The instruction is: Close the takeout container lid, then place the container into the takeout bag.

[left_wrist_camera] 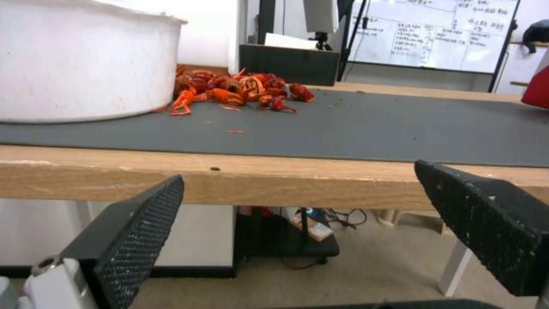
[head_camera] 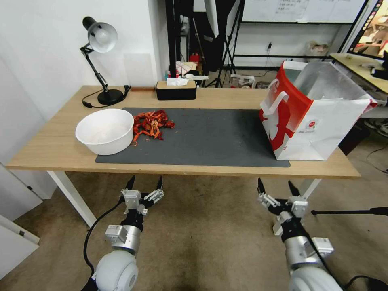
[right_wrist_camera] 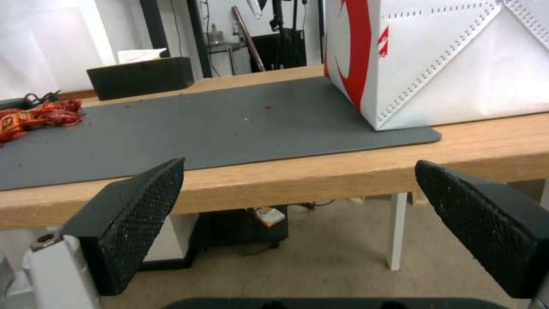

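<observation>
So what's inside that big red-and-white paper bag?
The red-and-white paper bag stands open on the table's right. From the head view only its silvery lining shows near the top; the bag's walls hide the bottom, so any contents cannot be seen.

Two arms: grey-white rounded shells, silver cylindrical wrists, black cables. Left gripper (head_camera: 144, 184) and right gripper (head_camera: 277, 186): white knuckle blocks, black tapered fingers (left_wrist_camera: 137, 223) with diamond-textured pads.

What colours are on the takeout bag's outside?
Red and white on the takeout bag, clearest in the head view.

Lab or studio, whiteboard (left_wrist_camera: 435, 34), light stands (head_camera: 230, 44), wooden table (head_camera: 48, 149)
</observation>
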### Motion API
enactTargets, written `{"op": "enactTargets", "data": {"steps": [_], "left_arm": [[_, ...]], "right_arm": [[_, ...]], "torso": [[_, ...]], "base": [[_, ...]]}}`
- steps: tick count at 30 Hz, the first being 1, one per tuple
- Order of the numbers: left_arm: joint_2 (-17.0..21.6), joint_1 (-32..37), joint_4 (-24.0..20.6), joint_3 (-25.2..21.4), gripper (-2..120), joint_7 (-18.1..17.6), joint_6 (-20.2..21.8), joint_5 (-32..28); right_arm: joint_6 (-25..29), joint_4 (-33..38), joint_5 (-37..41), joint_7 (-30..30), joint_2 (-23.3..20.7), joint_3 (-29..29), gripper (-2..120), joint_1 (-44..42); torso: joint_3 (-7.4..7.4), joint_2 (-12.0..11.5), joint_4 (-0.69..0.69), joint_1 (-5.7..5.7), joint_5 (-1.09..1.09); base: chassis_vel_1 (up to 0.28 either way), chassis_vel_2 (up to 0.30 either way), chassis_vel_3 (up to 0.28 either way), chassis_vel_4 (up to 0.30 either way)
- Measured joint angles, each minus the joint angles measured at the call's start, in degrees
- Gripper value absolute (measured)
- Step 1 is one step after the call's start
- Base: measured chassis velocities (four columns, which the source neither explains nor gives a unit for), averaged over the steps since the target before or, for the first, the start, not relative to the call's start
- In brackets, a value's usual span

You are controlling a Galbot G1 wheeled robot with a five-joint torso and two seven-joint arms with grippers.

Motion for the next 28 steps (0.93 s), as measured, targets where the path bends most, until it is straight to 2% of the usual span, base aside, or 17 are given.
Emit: {"op": "enactTargets", "data": {"steps": [28], "left_arm": [[0.02, -0.03, 0.06, 0.0, 100, -0.12, -0.03, 0.01]], "right_arm": [[-0.11, -0.02, 0.44, -0.12, -0.23, 0.0, 100, 0.37]], "torso": [[0.0, 0.0, -0.01, 0.0, 0.01]], "base": [[0.0, 0.0, 0.0, 0.0]]}}
